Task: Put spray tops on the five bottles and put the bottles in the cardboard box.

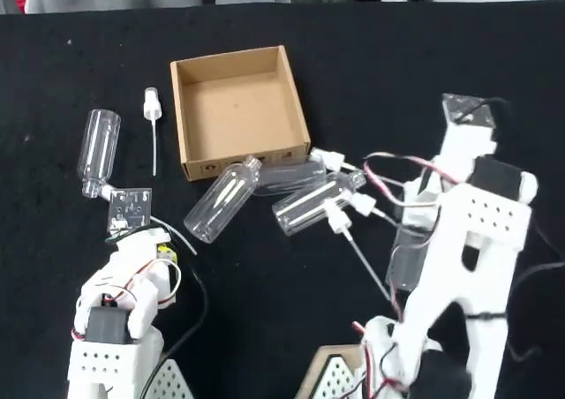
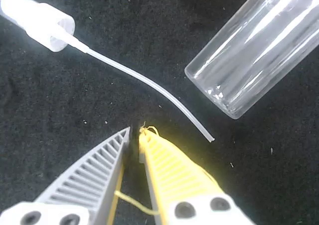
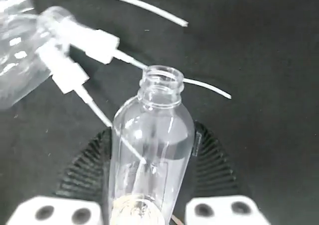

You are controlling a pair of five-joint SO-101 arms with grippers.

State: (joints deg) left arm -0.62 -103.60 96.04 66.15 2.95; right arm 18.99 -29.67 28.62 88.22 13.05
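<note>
Bottle grip status

Right gripper (image 3: pixel 152 135) fingers pinch an uncapped clear bottle (image 3: pixel 149 150) around its body, at the right side of the black bench (image 1: pixel 265 311). Left gripper (image 2: pixel 134 133) fingers are pressed together on nothing, near the tube of a loose spray top (image 2: pixel 45 21). Three lying bottles (image 1: pixel 221 203) cluster against the cardboard box (image 1: pixel 237 108); a far bottle (image 1: pixel 97 147) lies well left of it.

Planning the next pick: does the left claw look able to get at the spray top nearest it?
Likely yes: only bare cloth lies between the shut, empty left claw and the spray top.
</note>
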